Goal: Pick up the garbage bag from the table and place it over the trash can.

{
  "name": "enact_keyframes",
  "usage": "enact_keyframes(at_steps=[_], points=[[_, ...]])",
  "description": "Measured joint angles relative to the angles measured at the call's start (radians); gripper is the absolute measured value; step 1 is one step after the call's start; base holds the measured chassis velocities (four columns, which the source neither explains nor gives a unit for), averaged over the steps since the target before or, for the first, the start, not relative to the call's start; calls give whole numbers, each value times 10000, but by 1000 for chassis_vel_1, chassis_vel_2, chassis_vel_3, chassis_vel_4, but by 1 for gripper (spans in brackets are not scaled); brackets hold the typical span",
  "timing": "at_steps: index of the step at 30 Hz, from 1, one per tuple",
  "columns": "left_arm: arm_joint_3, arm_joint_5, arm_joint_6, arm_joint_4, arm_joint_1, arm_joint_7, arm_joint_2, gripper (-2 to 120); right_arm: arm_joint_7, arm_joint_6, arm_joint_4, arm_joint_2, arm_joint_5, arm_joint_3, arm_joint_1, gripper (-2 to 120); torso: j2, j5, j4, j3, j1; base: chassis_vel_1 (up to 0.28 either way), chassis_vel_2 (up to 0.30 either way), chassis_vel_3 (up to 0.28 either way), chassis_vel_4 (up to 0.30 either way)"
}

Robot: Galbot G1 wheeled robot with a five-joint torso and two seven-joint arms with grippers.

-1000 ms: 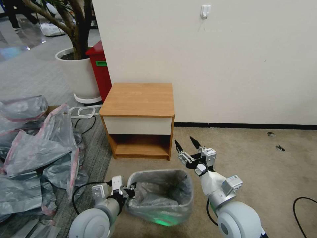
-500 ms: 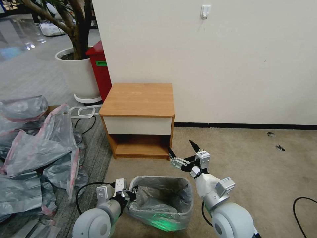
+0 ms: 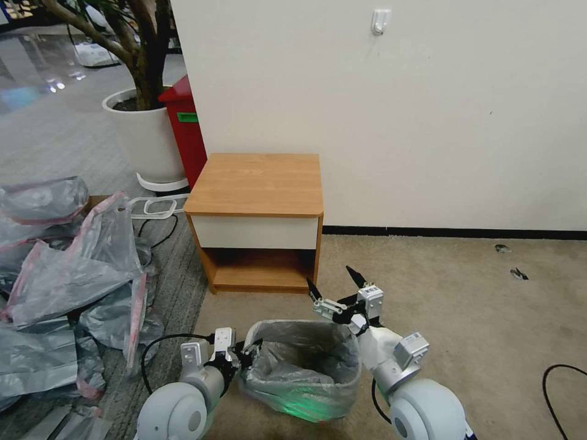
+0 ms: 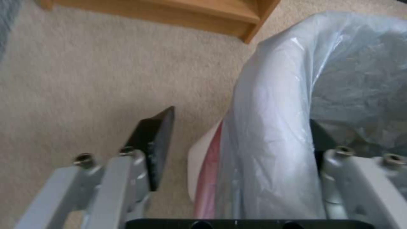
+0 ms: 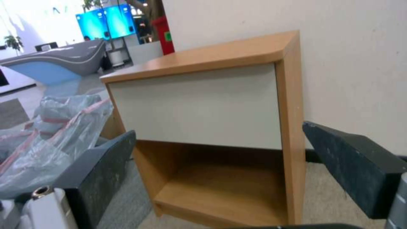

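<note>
The grey translucent garbage bag (image 3: 299,360) lines the trash can (image 3: 318,412) on the carpet in front of the wooden table (image 3: 257,183). My left gripper (image 3: 249,351) is open at the can's left rim. In the left wrist view, the bag (image 4: 271,111), with its pink edge, and the can's cream rim (image 4: 197,168) lie between the spread fingers (image 4: 152,143) of that gripper (image 4: 239,119). My right gripper (image 3: 331,278) hangs open and empty above the can's far right corner. In the right wrist view this gripper (image 5: 218,133) faces the table (image 5: 203,105).
A heap of grey-pink bags (image 3: 67,275) covers the floor to the left. Behind it stand a white plant pot (image 3: 147,134) and a red box (image 3: 183,128). The wall runs behind the table. A black cable (image 3: 562,379) lies on the open carpet at right.
My right gripper has swung left and lower, toward the can's far right corner, staying open. The left gripper has crept slightly right along the rim.
</note>
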Motion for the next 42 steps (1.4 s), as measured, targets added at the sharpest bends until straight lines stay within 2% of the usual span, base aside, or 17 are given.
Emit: enact_keyframes(at_steps=[5,7,8,11,14,15,16,17,18,19,20,21,22,23,26,30,42], points=[[9,683,-485,0,-13,331,109,74,-1,-80,1,42,17,-40,27,100,0,1,0,0,0,0,0,0,0],[26,1235,-1194,77,-2,618,198,85,3,-97,-23,55,-6,-40,30,100,0,1,1,0,0,0,0,0,0],[26,1235,-1194,77,-2,618,198,85,3,-97,-23,55,-6,-40,30,100,0,1,1,0,0,0,0,0,0],[13,1705,-2240,100,49,1021,276,97,17,-134,68,36,65,0,-10,100,0,0,0,0,1,0,0,0,0],[5,1973,-2949,123,85,1166,292,99,73,-139,62,50,-11,111,62,100,1,2,0,0,0,0,0,0,0],[11,2335,-3819,193,168,1201,273,100,267,-141,62,139,-137,286,108,100,0,1,0,0,0,0,0,0,0],[12,2408,-3976,206,185,1204,268,100,288,-142,62,147,-145,300,111,100,0,1,0,0,0,0,0,0,0],[-4,3112,-5551,369,295,1212,223,100,814,-303,133,234,-293,585,182,100,0,4,1,0,0,0,0,0,0],[-4,3112,-5551,369,295,1212,223,100,814,-303,133,234,-293,585,182,100,0,4,1,0,0,0,0,0,0],[-93,3629,-6703,535,336,1193,190,100,1092,-458,200,230,-350,773,193,100,1,2,2,0,0,0,0,0,0],[-160,3827,-7165,613,350,1178,174,100,1245,-550,240,213,-396,897,179,100,0,2,1,-1,0,0,0,0,0],[-429,4223,-8204,771,416,1138,101,100,1576,-647,269,159,-587,1155,50,100,0,1,1,0,0,0,0,0,0],[-577,4303,-8474,781,475,1081,67,100,1751,-639,289,157,-727,1295,-83,100,0,2,0,0,0,0,0,0,0],[-577,4303,-8474,781,475,1081,67,100,1751,-639,289,157,-727,1295,-83,100,0,2,0,0,0,0,0,0,0],[-1135,4272,-8684,544,814,500,40,100,2139,-335,384,302,-919,1986,-628,100,0,5,1,-1,0,0,0,0,0],[-1378,4055,-8762,685,751,196,-11,100,2163,47,88,326,-922,2289,-773,100,0,3,-1,0,0,0,0,0,0],[-1418,3910,-8908,791,735,134,-116,100,2033,362,-83,420,-1050,2355,-847,100,0,1,0,0,0,0,0,0,0]])
